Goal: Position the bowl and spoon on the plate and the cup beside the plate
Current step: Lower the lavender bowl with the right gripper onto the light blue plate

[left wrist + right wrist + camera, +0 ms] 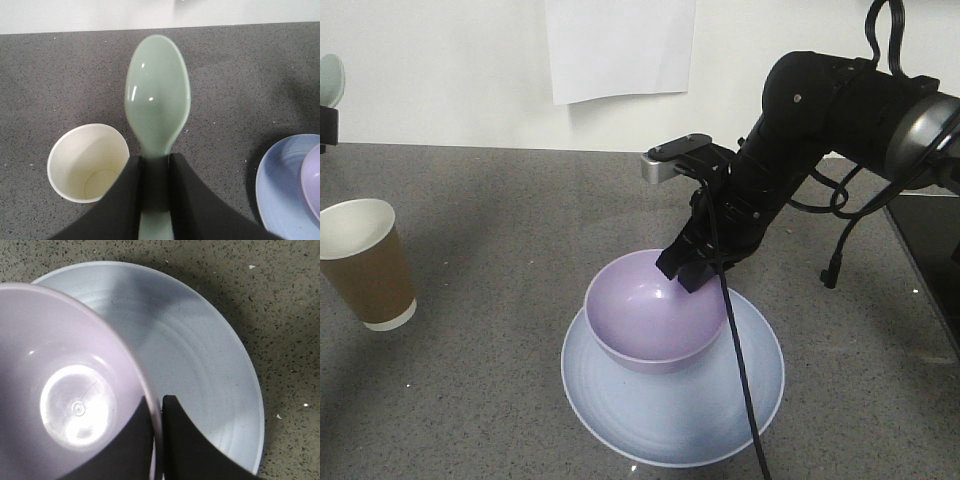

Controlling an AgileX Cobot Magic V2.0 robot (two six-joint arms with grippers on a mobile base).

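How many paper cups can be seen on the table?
1. The cup stands upright on the left of the table, apart from the plate; none seems hidden.

Speckled grey tabletop (490, 330); pale blue-grey plate (660, 430) on it; brown paper cup (368, 265) upright, well apart

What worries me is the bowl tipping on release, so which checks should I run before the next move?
1. Bowl over plate: ok. The bowl is over the plate.
2. Bowl seated flat: cannot tell; its own wall hides the base.
3. Right gripper hold: ok, shut on the bowl's rim, one finger inside, one outside.
4. Left gripper hold: ok, shut on the handle of the spoon.
5. Cup upright, apart from the plate: ok.
6. Room for the spoon: ok, bare plate shows in front of the bowl.
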